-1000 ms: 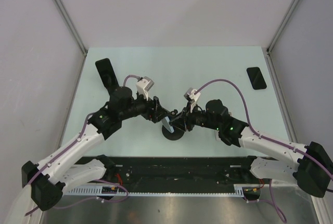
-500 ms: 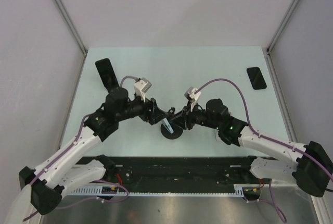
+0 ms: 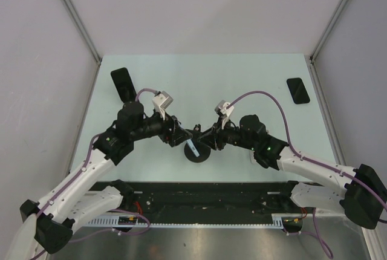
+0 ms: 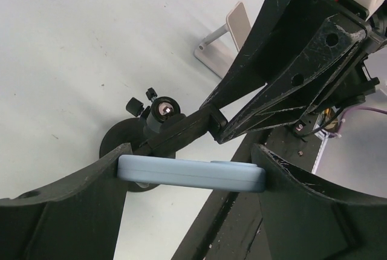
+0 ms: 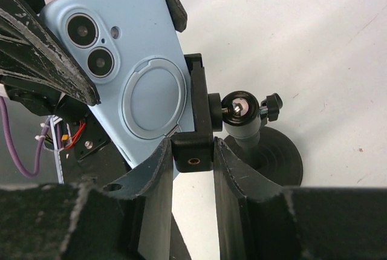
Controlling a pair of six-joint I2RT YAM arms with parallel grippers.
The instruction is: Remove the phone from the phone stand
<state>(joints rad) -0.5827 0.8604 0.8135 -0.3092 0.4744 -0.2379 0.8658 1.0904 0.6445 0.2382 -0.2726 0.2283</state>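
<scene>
Table (image 3: 242, 72), centre, toward the near edge: phone stand (image 3: 199, 153), its bracket between the right gripper's (image 5: 192, 157) fingers. Just left of the bracket: phone (image 4: 190, 174), crosswise between the left gripper's (image 3: 178, 136) fingers. Far-left corner: second phone (image 3: 121, 83). Far right, well apart: third phone (image 3: 297, 90).

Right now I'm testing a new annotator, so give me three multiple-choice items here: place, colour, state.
1. Where on the pale green table is the black round-based phone stand? A far-left corner; B middle, near front; C far-right corner.
2. Colour of the twin-lens phone? A light blue; B red; C white.
3. The left gripper is: A open; B shut on the phone's edges; C unseen.
Answers: B, top view shows it central; A, its back shows blue; B, both fingers press its edges.
</scene>
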